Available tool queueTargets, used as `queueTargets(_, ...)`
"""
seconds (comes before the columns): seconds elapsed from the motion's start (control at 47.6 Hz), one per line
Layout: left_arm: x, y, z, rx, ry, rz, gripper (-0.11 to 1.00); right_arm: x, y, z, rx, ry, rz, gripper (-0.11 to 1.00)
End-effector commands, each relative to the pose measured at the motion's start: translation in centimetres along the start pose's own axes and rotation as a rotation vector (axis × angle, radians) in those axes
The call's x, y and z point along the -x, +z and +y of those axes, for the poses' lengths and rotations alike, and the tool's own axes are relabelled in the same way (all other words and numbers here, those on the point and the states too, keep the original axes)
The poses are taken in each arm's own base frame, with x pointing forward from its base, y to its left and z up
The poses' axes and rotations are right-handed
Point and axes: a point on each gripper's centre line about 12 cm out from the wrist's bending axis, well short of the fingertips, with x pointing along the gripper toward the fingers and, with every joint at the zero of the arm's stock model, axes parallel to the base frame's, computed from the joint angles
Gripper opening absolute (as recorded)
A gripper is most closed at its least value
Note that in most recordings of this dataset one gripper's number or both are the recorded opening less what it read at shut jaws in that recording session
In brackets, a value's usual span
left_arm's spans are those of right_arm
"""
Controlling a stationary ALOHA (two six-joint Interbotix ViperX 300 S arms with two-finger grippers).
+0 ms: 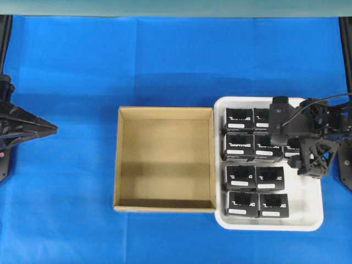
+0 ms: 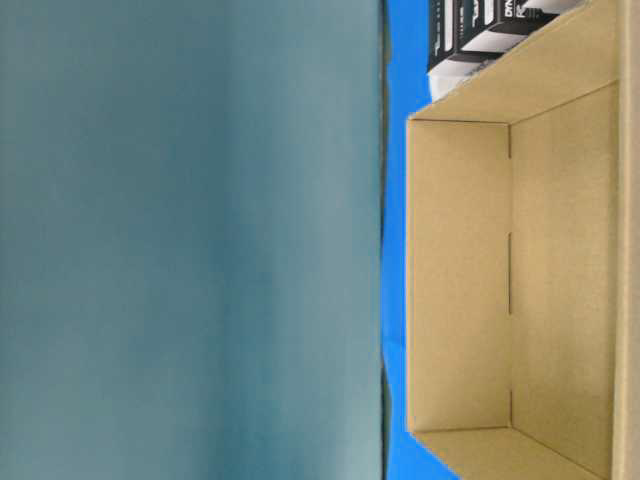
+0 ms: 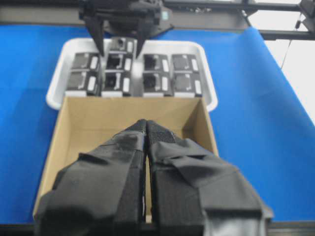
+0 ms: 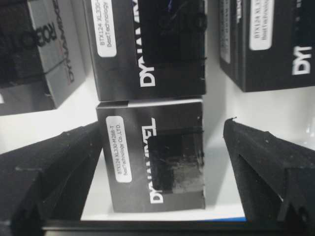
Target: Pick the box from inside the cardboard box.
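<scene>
The box (image 4: 152, 155) is sitting between the released right pincer's (image 4: 157, 172) jaws in the white tray (image 1: 311, 203) beside the emptied cardboard box (image 1: 165, 159), so withdrawing straight upward is avoiding neighbours.

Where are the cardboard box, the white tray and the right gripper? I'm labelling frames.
cardboard box (image 1: 165, 113): overhead view, far wall.
white tray (image 1: 308, 206): overhead view, bare floor on its right side.
right gripper (image 4: 162, 152): right wrist view, between its open fingers.

The cardboard box (image 1: 165, 159) was large, square, brown and low-walled, open at the top, with only bare cardboard showing inside. It sat on blue cloth. The box (image 4: 155, 160), a small black cuboid with white lettering and a white label strip, lay outside it among identical black boxes.
</scene>
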Motion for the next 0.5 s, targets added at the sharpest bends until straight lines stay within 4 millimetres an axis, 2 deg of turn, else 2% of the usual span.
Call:
queueTargets(0.0, -0.2, 1.0, -0.1, 0.000, -0.002, -0.023, 0.02, 1.4, 0.8, -0.3, -0.015, -0.006, -0.059, 0.96)
queueTargets(0.231, -0.2, 1.0, -0.1, -0.005, -0.004, -0.021, 0.02, 6.5, 1.9, -0.4, -0.053, -0.011, -0.245, 0.97)
queueTargets(0.483, -0.2, 0.9, -0.1, -0.006, -0.004, -0.017, 0.02, 10.3, 1.4, 0.1, -0.068, 0.004, -0.465, 0.96)
